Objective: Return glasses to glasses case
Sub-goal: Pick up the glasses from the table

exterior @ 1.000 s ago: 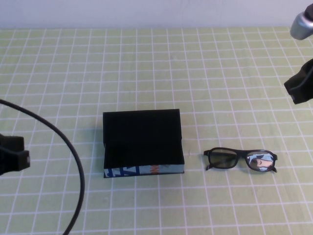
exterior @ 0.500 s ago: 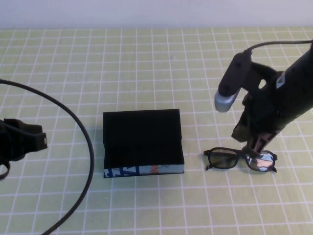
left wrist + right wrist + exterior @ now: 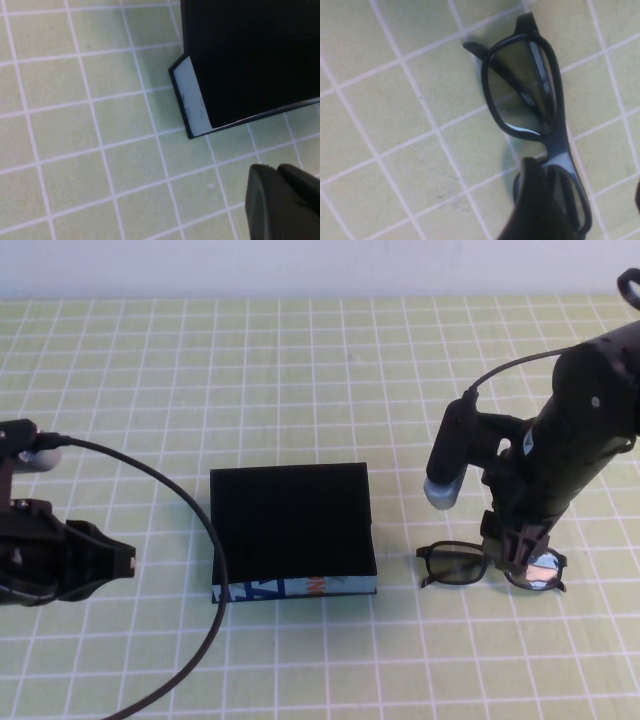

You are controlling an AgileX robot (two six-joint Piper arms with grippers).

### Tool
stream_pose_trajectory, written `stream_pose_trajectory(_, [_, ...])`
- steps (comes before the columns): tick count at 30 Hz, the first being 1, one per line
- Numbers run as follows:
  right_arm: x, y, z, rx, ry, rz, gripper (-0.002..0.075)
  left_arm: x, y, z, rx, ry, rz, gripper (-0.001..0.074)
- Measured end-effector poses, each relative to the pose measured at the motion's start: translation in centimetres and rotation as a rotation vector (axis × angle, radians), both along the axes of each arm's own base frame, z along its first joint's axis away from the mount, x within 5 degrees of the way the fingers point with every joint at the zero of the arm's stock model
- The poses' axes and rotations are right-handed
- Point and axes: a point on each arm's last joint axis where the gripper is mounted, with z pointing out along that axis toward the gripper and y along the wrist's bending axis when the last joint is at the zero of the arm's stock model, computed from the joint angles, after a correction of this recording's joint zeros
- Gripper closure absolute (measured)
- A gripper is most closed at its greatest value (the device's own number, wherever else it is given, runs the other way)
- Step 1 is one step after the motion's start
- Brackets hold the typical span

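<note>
Lowered since a moment ago, right gripper (image 3: 517,558) straddles glasses (image 3: 470,565) right below, spread crosswise; left gripper (image 3: 95,565) beside glasses case (image 3: 291,525), grip unclear

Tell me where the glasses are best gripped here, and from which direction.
Probably at the bridge or the top bar, from straight above. The glasses lie apart from the glasses case, on its right, on the mat; the thin frame suits a pinch across it. The right gripper is already over the frame beside the bridge. The left gripper is left of the case.
</note>
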Motion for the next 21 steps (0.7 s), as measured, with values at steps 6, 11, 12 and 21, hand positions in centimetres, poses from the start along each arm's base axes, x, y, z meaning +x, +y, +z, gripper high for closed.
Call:
stream_pose_trajectory(6, [1.2, 0.5, -2.7, -0.038, 0.027, 0.010, 0.0345, 0.0, -0.1, 0.1, -0.009, -0.005, -0.007, 0.0738])
stream_pose_trajectory(11, [1.9, 0.6, -5.0, -0.061, 0.074, 0.004, 0.0344, 0.0, -0.1, 0.0, -0.010, -0.005, -0.009, 0.0738])
stream_pose_trajectory(12, [2.1, 0.5, -5.3, -0.064, 0.079, 0.000, 0.0344, 0.0, -0.1, 0.0, -0.011, -0.005, -0.010, 0.0738])
stream_pose_trajectory(21, [3.2, -0.9, -5.7, 0.021, 0.092, -0.099, 0.0398, 0.1, -0.1, 0.1, -0.012, -0.008, -0.010, 0.0738])
